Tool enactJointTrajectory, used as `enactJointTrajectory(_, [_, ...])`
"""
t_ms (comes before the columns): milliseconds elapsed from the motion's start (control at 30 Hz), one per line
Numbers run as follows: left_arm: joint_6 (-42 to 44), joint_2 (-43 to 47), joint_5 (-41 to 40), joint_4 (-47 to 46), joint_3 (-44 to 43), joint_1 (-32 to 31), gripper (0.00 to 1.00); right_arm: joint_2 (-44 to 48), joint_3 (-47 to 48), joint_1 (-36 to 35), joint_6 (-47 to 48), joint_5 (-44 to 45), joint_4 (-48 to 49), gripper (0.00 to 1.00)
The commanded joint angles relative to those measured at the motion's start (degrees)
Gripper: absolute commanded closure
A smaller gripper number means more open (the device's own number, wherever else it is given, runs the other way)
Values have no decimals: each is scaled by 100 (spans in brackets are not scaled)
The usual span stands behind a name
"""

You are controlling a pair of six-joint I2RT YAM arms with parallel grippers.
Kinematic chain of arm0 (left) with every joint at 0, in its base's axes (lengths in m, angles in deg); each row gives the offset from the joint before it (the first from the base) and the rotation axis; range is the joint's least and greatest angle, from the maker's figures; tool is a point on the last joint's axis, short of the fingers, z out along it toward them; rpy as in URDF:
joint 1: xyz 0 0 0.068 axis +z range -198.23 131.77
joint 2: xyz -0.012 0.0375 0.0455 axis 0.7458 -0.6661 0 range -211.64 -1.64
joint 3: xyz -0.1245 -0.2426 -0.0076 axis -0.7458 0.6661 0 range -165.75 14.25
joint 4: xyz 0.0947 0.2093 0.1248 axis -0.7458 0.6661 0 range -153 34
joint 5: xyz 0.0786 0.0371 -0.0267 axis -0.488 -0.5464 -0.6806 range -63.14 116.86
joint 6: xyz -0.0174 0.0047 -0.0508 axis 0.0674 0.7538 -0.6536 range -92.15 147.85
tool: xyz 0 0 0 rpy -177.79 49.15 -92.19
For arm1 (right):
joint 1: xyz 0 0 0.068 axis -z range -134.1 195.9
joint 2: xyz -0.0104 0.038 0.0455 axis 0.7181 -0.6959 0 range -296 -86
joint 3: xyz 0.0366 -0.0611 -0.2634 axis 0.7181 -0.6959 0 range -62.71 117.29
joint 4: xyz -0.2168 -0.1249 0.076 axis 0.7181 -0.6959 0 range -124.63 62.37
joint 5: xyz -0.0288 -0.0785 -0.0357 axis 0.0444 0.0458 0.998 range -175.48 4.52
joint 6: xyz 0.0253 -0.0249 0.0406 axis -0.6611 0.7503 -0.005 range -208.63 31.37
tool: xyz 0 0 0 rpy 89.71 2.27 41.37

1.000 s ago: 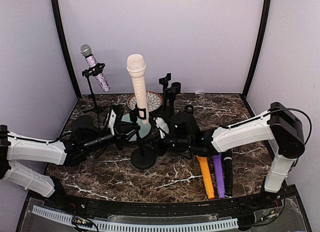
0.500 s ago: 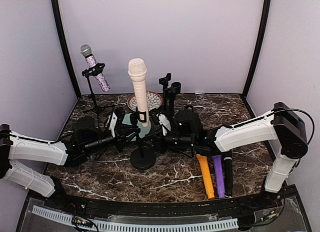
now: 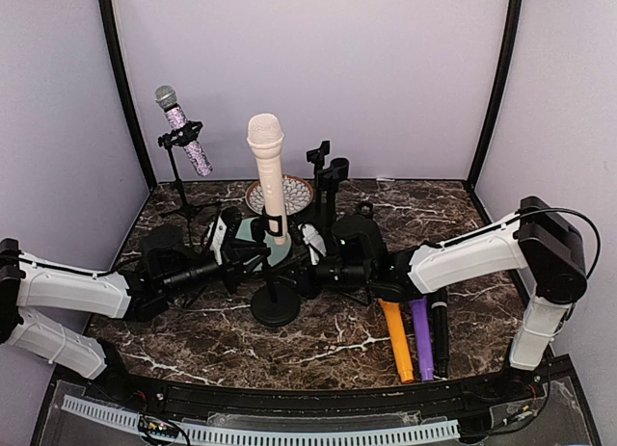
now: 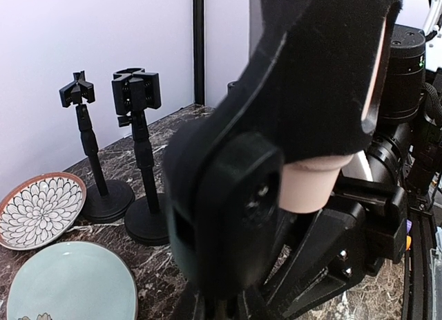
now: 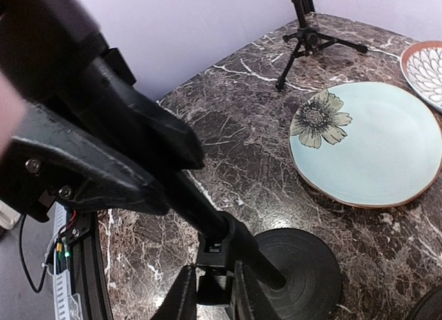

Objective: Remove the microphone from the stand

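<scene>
Right gripper (image 5: 210,298) closes on the stand (image 3: 276,306) pole again; left gripper (image 3: 247,257) stays shut. Microphone (image 3: 272,181) still seated, stand braced for pulling.

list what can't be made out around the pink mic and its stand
- Top view: what the left gripper touches; black parts merge below the microphone.
- Left wrist: the same; a blurred black shape covers the middle of the frame.
- Right wrist: whether the right gripper clamps the stand pole; the bottom edge cuts it off.
</scene>
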Motion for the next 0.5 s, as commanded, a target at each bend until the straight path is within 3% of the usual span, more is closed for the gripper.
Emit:
enactJointTrajectory(0, [4,-6,29,123,30,8,100,-101,102,31,-45,71,128,88])
enactJointTrajectory(133, [4,-31,-80,211,4,6,100,-59,12,37,-35,181,247,100])
enactJointTrajectory(467, [-236,-229,-503,446,-43,8,100,11,-154,-47,246,645,490,100])
